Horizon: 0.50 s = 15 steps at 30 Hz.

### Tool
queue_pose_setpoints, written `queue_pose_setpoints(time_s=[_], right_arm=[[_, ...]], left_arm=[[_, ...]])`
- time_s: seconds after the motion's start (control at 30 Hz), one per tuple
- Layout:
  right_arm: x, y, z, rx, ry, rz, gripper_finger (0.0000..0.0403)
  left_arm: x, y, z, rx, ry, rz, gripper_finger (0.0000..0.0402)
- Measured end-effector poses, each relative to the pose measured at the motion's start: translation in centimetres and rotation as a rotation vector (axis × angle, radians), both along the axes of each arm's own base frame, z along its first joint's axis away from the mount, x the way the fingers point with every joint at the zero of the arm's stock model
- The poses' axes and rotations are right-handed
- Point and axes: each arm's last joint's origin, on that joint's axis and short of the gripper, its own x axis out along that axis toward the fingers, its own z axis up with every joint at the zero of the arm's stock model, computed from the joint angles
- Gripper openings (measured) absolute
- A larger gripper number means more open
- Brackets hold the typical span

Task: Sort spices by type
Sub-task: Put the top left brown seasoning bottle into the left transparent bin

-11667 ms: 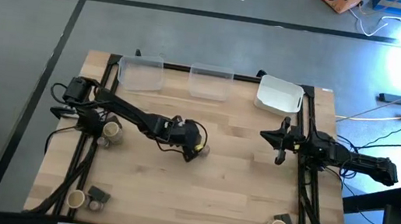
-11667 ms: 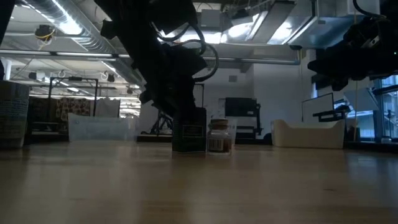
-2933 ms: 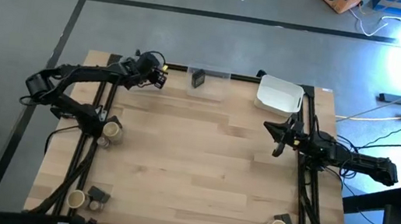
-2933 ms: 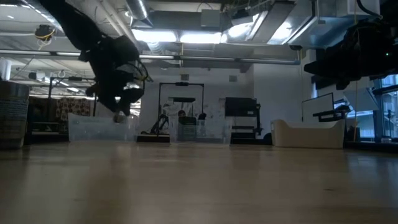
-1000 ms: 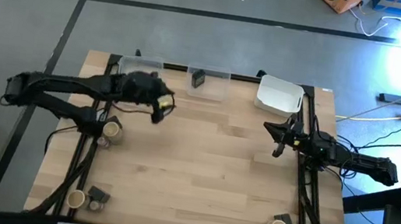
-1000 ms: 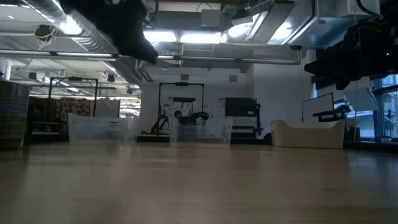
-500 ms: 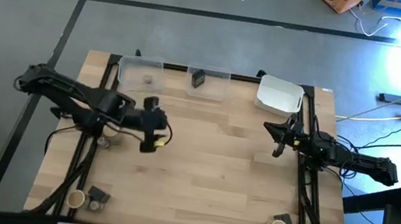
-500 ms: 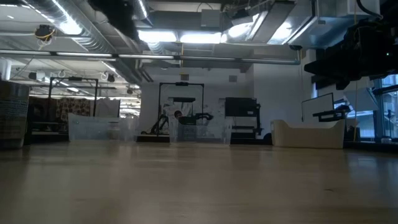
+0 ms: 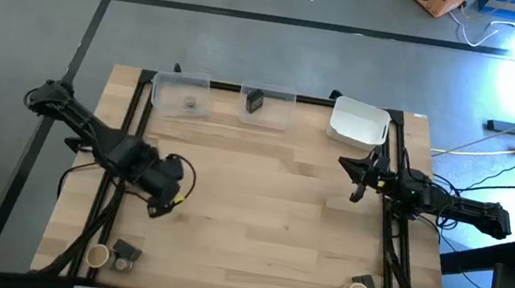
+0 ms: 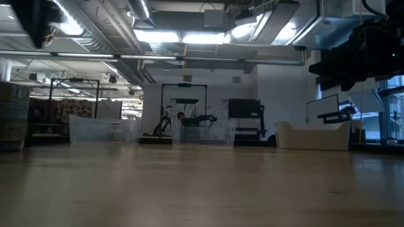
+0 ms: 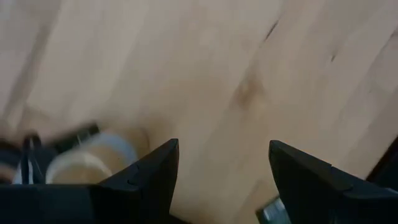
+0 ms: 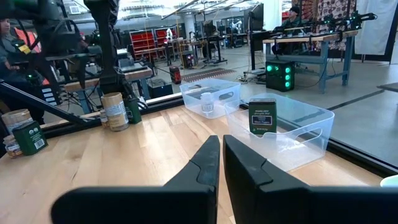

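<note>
Pale wooden table (image 9: 267, 216) — white tub (image 9: 358, 122), dark grey spice block (image 9: 254, 100).

A pale wooden plank table (image 9: 267, 216) carries two clear plastic tubs (image 9: 181, 94) (image 9: 269, 107) and a white rectangular tub (image 9: 358, 122) along its far edge.

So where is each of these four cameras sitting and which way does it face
High: overhead, looking down; both arms, left gripper, right gripper.
Low: table height, facing three far tubs; arm silhouettes above.
Left wrist: over bare wood, own open fingers.
Right wrist: own shut fingers, facing left.
Shared: dark grey boxy spice block in the clear middle tub.
</note>
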Motion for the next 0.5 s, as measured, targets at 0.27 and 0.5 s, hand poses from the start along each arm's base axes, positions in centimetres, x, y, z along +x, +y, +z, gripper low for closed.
queue_pose_setpoints(time_s=[0.27, 0.5], right_arm=[[0.0, 0.0, 0.0, 0.0, 0.001, 0.0, 0.0023], [0.0, 0.0, 0.0, 0.0, 0.001, 0.0, 0.0023]], left_arm=[[-2.6, -2.1, -2.0, 0.028, 0.12, 0.0, 0.0233], [-4.8, -3.1, -4.3, 0.06, 0.236, 0.022, 0.0233]])
